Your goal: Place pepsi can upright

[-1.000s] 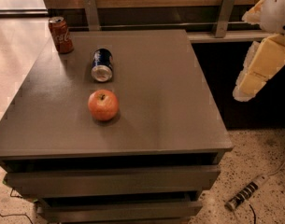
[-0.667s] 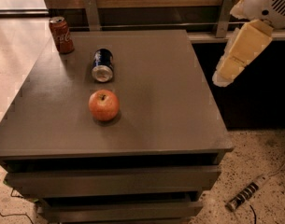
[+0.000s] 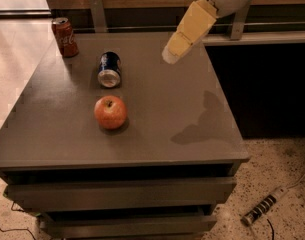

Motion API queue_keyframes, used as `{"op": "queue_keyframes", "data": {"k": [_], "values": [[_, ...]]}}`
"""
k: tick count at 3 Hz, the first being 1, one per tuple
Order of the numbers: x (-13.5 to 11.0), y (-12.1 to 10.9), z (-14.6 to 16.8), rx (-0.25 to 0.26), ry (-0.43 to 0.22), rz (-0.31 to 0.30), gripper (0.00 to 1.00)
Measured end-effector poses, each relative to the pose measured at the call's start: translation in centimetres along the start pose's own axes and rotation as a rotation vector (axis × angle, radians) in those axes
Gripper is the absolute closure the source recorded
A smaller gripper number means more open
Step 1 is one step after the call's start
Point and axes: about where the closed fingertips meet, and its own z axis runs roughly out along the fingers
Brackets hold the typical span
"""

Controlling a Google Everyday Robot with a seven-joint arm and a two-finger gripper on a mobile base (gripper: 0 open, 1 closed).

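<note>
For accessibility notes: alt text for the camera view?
A pepsi can lies on its side on a grey cabinet top, between an apple nearer the camera and an upright Coca-Cola can at the far left corner. The claw hovers off to its right.

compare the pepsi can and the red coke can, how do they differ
Pose: the pepsi can lies on its side, a silver end facing the camera; the coke can stands upright.
Colour: the pepsi can is dark blue, the coke can red.
Place: the pepsi can sits just behind the apple; the coke can is at the table's far left corner.
Shared: both are drink cans on the table, and the pincer, hovering right of the pepsi can, touches neither.
</note>
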Motion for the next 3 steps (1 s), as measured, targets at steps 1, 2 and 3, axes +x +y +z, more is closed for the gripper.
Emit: {"op": "queue_keyframes", "data": {"k": [1,2,3], "values": [[-2.3,-0.08,2.23,-0.024,0.001,0.149,0.0],[-2.95,-0.02,2.77,-0.029,0.0,0.246,0.0],[-2.95,-0.01,2.77,-0.029,-0.001,0.246,0.0]]}}
